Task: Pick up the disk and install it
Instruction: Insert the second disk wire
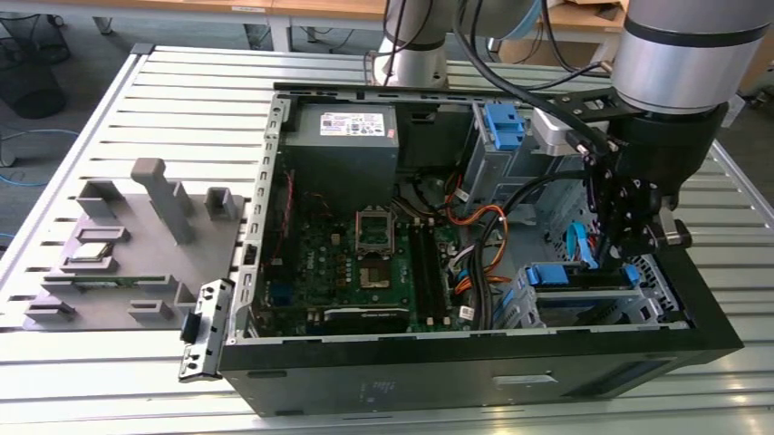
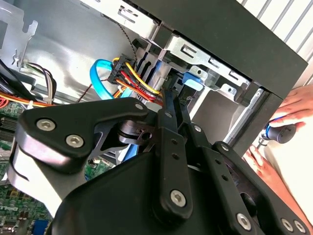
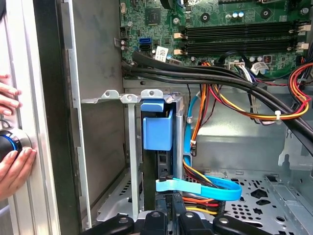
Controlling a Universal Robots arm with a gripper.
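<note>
The disk (image 3: 157, 129) stands on edge in the metal drive cage (image 3: 128, 147) of the open computer case, and its bright blue bracket tab shows at the top of the slot. In the exterior view the disk (image 1: 563, 275) sits in the cage at the case's front corner, on the exterior view's right. My gripper (image 1: 623, 258) hangs over that cage, right beside the disk. In both wrist views my gripper (image 2: 176, 95) (image 3: 168, 218) has its fingers drawn together on something thin between them.
A light blue flat cable (image 3: 205, 187) and bundled coloured wires (image 3: 244, 105) lie next to the cage. A person's hand (image 3: 12, 166) rests on a knob outside the case wall. Another blue bracket (image 1: 502, 122), the power supply (image 1: 344, 127) and a grey fixture (image 1: 121, 245) are also present.
</note>
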